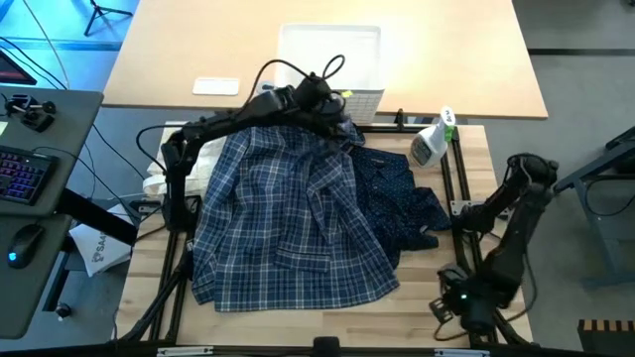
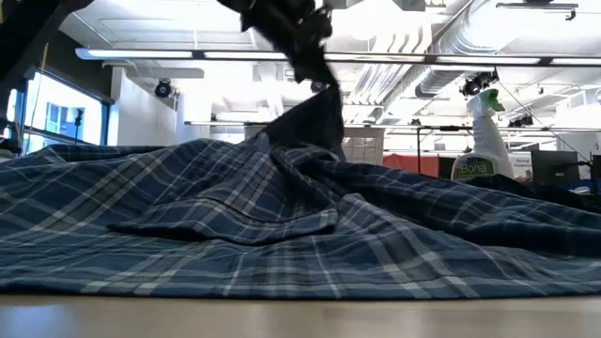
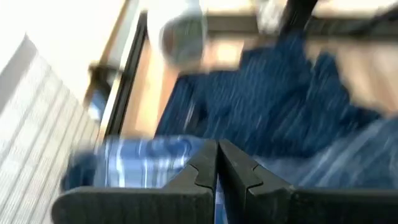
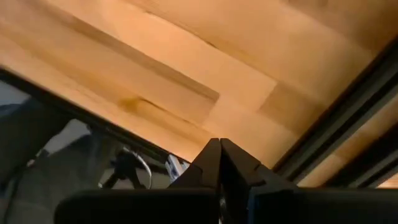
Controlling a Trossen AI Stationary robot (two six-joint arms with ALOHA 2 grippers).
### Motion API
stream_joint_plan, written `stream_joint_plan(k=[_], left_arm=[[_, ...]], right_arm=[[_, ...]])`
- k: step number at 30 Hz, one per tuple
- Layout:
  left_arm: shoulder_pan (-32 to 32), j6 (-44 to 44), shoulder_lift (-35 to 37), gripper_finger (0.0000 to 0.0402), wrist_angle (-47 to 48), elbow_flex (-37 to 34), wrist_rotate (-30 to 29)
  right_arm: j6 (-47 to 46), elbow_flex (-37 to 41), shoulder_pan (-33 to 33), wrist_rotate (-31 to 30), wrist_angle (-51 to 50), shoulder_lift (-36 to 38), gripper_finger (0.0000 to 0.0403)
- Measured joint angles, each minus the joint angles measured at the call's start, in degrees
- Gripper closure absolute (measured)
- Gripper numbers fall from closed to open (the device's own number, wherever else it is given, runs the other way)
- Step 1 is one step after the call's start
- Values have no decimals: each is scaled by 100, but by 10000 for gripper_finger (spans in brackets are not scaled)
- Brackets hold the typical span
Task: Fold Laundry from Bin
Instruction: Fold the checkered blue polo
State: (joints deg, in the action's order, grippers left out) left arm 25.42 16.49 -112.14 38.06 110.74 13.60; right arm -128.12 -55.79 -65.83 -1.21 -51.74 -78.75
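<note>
Plaid shirt [image 2: 235,235] sprawls across our table [image 1: 298,322], beside dotted shirt [image 1: 402,198], bin [image 1: 332,59] beyond. Our left end effector [image 1: 332,99], pressed together, seems to pinch cloth near the collar. Right end effector [image 4: 219,163] idles closed, empty. We should lift slowly, then spread it flat.

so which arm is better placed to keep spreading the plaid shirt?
Left, probably. Its hand is shut at the plaid shirt's far edge by the bin. The right hand is shut empty at the table's near corner.
</note>
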Motion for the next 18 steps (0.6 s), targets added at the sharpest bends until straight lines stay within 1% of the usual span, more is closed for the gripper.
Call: stream_joint_plan(k=[2,3,5,7,8,11,14,16,18], left_arm=[[-93,-177,2,401,-173,2,-343],[-106,-242,6,401,-142,9,-493],[-95,-316,37,401,139,59,-606],[-74,-380,54,401,391,214,-632],[-56,-394,66,401,580,305,-633],[-25,-296,79,401,807,430,-631],[-26,-12,65,401,884,425,-633],[-22,174,65,401,946,424,-627],[-7,307,68,401,1037,426,-624]], right_arm=[[55,-72,-122,-459,-156,40,401],[72,-65,-111,-603,-119,64,401],[127,118,20,-836,166,120,399],[179,525,202,-1106,777,161,389],[210,780,318,-1264,1269,218,380],[364,1548,759,-1597,2642,328,336],[418,2114,1253,-1480,3182,329,286],[554,2257,1593,-1280,3435,331,259],[918,2291,1931,-1106,3429,324,241]])
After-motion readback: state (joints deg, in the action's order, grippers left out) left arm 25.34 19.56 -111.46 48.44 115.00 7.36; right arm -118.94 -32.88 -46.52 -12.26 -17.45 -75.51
